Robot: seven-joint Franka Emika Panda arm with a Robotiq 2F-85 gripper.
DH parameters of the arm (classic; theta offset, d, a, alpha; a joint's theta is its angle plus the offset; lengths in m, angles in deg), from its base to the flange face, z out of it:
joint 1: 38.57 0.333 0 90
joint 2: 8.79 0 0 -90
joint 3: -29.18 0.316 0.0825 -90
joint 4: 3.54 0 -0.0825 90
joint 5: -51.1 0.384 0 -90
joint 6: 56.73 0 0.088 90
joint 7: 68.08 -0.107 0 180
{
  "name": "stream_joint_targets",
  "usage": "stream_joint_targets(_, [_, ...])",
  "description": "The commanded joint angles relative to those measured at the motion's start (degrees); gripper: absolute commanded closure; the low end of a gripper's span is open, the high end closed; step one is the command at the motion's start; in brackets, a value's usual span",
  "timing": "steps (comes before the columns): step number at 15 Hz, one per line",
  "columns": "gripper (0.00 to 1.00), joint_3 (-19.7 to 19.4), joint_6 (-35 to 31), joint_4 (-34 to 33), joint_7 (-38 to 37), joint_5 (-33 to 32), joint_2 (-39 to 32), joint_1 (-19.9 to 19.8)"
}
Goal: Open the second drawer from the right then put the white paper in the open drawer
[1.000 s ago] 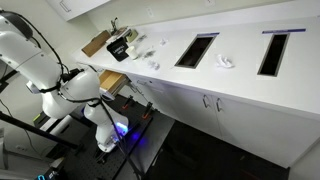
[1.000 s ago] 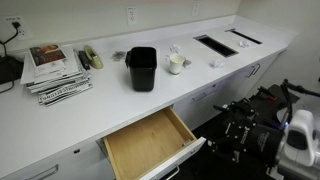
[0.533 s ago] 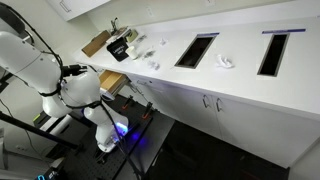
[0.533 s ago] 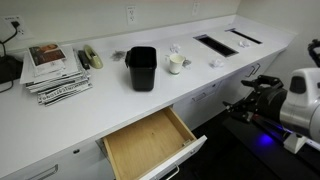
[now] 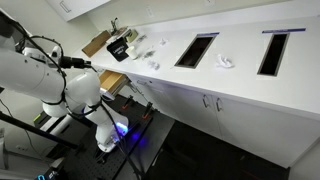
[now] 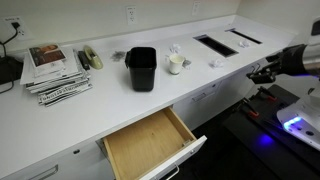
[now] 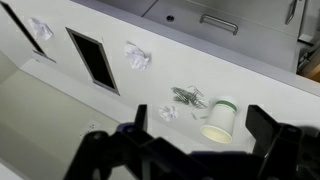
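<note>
The second drawer from the right stands pulled open, its tan wood inside bare; in an exterior view it shows only partly behind the arm. Crumpled white paper lies on the white counter beside a dark slot, and it also shows in both exterior views. My gripper is open and empty, hovering off the counter's front edge, pointing toward a white cup. In an exterior view it is at the right, off the counter front.
A black bin, a stack of magazines and a stapler sit on the counter. Paper clips and a small paper scrap lie near the cup. Another paper ball lies beyond the slot. A second slot is further along.
The arm has swung up from low in front of the cabinets toward the counter. The drawer stays open and the papers have not moved.
</note>
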State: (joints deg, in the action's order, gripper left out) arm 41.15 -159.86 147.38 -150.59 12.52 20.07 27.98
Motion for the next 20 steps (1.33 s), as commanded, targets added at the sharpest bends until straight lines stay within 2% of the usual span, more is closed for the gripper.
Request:
stream_joint_targets(1, [0.0,-9.3,-8.0,10.5,10.2,-2.9,14.4,-0.3])
stream_joint_targets(2, [0.0,-7.1,-11.2,12.4,14.9,-1.2,17.2,-6.5])
stream_joint_targets(3, [0.0,-6.2,-9.4,11.5,14.8,-0.8,16.3,-9.0])
stream_joint_targets(4, [0.0,-8.1,-7.5,8.6,11.0,-1.8,11.7,-3.8])
stream_joint_targets(6, [0.0,-7.6,-7.9,9.9,13.8,-1.6,14.8,-7.8])
stream_joint_targets(9, [0.0,-7.0,-7.9,10.0,14.0,-1.5,15.5,-8.3])
stream_joint_targets(10, [0.0,-2.6,-10.2,10.0,17.2,1.2,15.3,-15.0])
stream_joint_targets(12, [0.0,-4.1,-9.7,9.1,23.1,0.7,15.7,-19.3])
stream_joint_targets(15, [0.0,-8.8,-12.5,7.9,36.6,-0.2,15.4,-28.1])
stream_joint_targets(16, [0.0,-14.8,-12.4,6.9,39.4,-2.7,14.0,-26.1])
stream_joint_targets(17, [0.0,-18.0,-14.3,6.2,45.0,-2.5,13.0,-27.8])
stream_joint_targets(20, [0.0,-29.8,-20.7,4.4,57.9,-0.3,9.5,-27.0])
